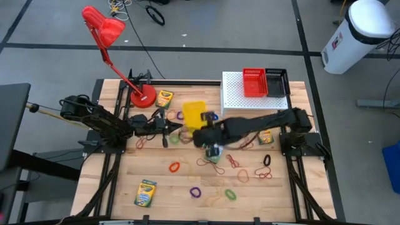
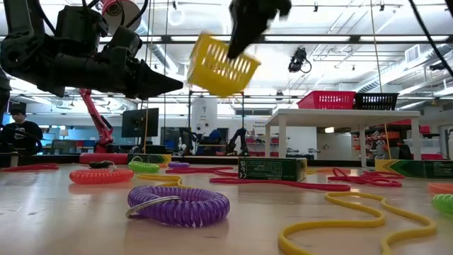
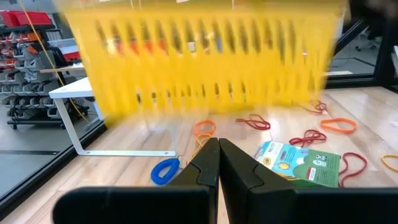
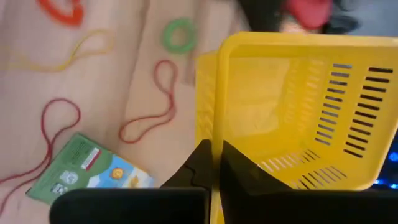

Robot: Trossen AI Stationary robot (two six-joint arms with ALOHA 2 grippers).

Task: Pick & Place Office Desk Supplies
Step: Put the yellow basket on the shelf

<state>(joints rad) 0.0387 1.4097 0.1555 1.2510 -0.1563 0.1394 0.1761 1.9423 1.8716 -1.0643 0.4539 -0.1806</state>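
The yellow mesh basket (image 1: pixel 194 114) hangs tilted in the air (image 2: pixel 221 65), held by my right gripper (image 2: pixel 239 44), which reaches in from the table's right (image 1: pixel 204 129). My left gripper (image 2: pixel 177 83) is shut and points level at the basket's side from the left, just short of it (image 3: pixel 219 155). Crayon boxes lie flat near the lamp (image 1: pixel 164 98), at the near left (image 1: pixel 145 192) and under the right arm (image 1: pixel 265 136). Rubber bands (image 1: pixel 215 169) in mixed colours lie scattered over the table's middle. The red basket (image 1: pixel 254 82) and the black basket (image 1: pixel 277 82) stand on a white perforated stand (image 1: pixel 234 97). My right gripper pinches the yellow basket's side wall at its top rim (image 4: pixel 216 134), one finger inside the basket and one outside. The fingers come from above, pointing down. The basket is lifted clear of the table and hangs tilted below them.
A red desk lamp stands with its base (image 1: pixel 143 97) at the table's far left, its arm leaning out over the far edge. A purple coil band (image 2: pixel 178 205) and a yellow band (image 2: pixel 354 216) lie near the low camera. People and shelves show in the room beyond.
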